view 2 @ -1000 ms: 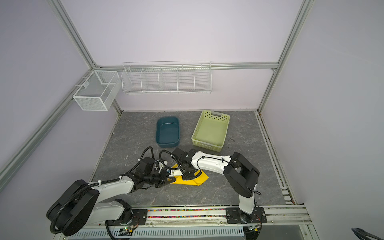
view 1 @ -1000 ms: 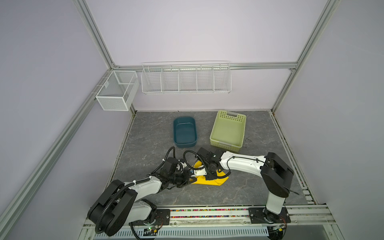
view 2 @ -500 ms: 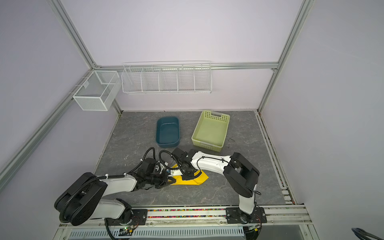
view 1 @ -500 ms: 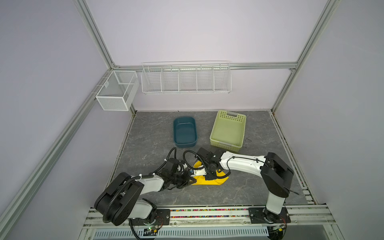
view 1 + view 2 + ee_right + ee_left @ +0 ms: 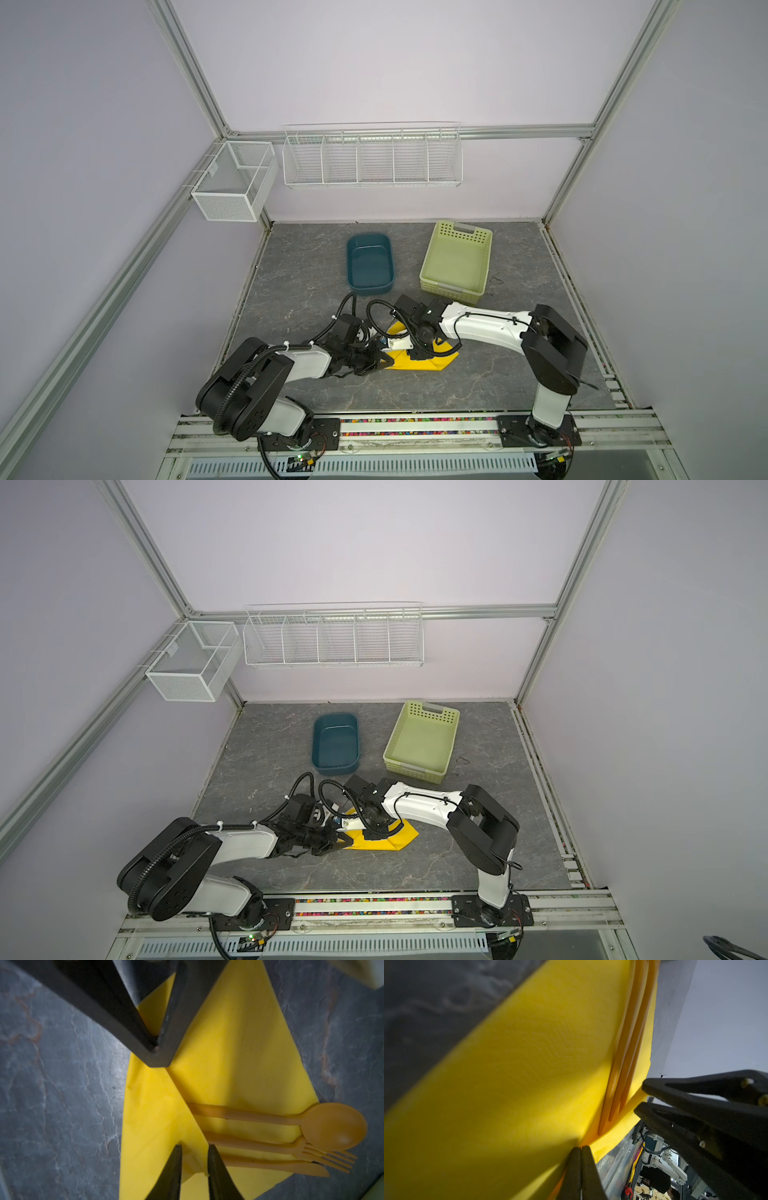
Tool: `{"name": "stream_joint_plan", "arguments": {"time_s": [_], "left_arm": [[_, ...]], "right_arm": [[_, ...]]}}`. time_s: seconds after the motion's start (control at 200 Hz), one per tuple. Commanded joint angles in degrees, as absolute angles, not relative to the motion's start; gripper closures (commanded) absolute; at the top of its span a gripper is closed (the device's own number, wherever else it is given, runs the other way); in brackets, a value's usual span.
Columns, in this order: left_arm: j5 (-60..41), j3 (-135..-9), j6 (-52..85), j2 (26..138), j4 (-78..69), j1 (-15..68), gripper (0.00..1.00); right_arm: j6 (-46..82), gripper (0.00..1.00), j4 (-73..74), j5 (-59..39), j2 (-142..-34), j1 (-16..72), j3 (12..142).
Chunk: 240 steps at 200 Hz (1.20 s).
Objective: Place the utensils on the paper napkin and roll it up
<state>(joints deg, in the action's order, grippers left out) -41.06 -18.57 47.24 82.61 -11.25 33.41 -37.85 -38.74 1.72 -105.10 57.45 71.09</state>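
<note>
Your paper napkin lies low in the centre of both top views. It sits on the grey table, partly folded, with both arms bent in over it.

Your left gripper reaches in from the left of the frame to the napkin's left end. Its fingers are pressed together, and the right wrist view shows them pinching the corner of a flap folded across the cutlery handles.

Your right gripper comes down onto the middle of the napkin. Its fingers stand slightly spread, with the flap's edge showing in the gap between them. I cannot tell whether they touch the paper.

The utensils lie side by side on the napkin: spoon, fork and knife. Their handles are tucked under the flap, and their heads stick out past the napkin's edge over the table. In both top views the right arm hides them.

Higher in the frame stand a blue tub at centre and a green basket to its right. Both are well apart from the napkin.
</note>
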Motion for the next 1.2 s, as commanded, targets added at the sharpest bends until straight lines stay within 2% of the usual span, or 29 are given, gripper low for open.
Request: {"name": "stream_joint_plan", "arguments": {"time_s": [0.0,0.155,0.31,0.465,0.56,0.7,1.195], "left_arm": [[-38.6,-18.9,46.0,84.0,-8.4,33.7,1.00],[-38.5,-19.0,45.6,83.5,-7.9,33.7,1.00],[-38.5,-19.1,45.5,82.9,-7.1,33.7,1.00],[-38.8,-19.5,45.2,82.2,-6.1,33.7,1.00],[-38.9,-19.8,45.2,81.5,-5.4,33.7,1.00],[-38.6,-19.9,44.6,80.5,-4.0,33.7,1.00],[-41.0,-21.6,44.2,76.4,-2.0,33.7,0.99]], "right_arm": [[-32.6,0.66,-40.3,1.4,-100.7,56.8,70.6],[-16.4,0.65,-37.2,1.4,-96.1,56.6,67.7],[3.7,0.67,-33.8,-3.9,-92.5,56.3,62.9],[22.5,0.78,-29.4,-6.8,-88.9,56.0,57.5],[29.4,0.80,-24.7,-12.2,-87.5,55.2,53.7],[34.6,0.82,-20.5,-13.5,-87.0,54.8,48.9],[33.9,0.86,-23.6,-8.2,-90.5,54.7,47.8]]}}
